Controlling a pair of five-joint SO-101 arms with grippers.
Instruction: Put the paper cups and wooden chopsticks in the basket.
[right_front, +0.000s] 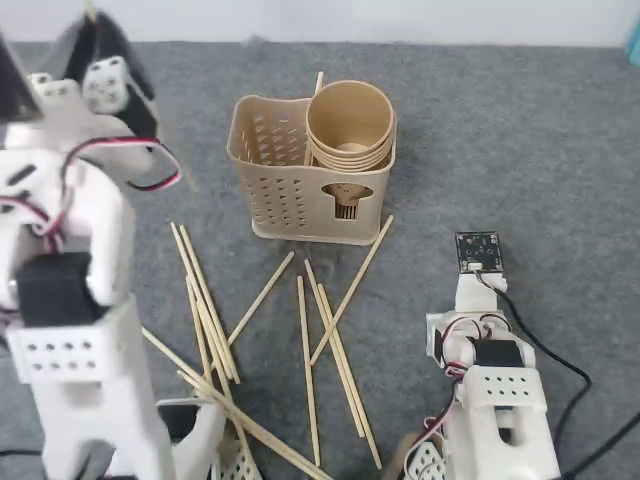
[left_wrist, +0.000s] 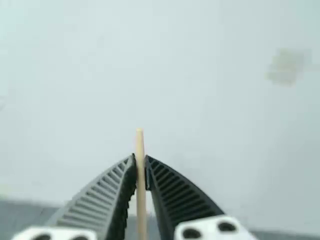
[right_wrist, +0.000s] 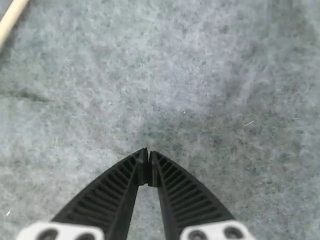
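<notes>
A beige slotted basket (right_front: 275, 195) stands at the table's middle back, holding a stack of paper cups (right_front: 349, 125) and one chopstick (right_front: 319, 82) upright behind them. Several wooden chopsticks (right_front: 310, 350) lie scattered on the grey carpet in front of it. My left gripper (left_wrist: 140, 162) is raised high at the far left, shut on a single wooden chopstick (left_wrist: 140, 145) whose tip (right_front: 89, 8) pokes up above the arm. My right gripper (right_wrist: 149, 159) is shut with nothing in it, pointing down at bare carpet at the front right.
The left arm's white body (right_front: 75, 330) rises over the front left of the table. The right arm (right_front: 495, 380) sits folded at the front right with its cable trailing right. A pale wall fills the background of the left wrist view.
</notes>
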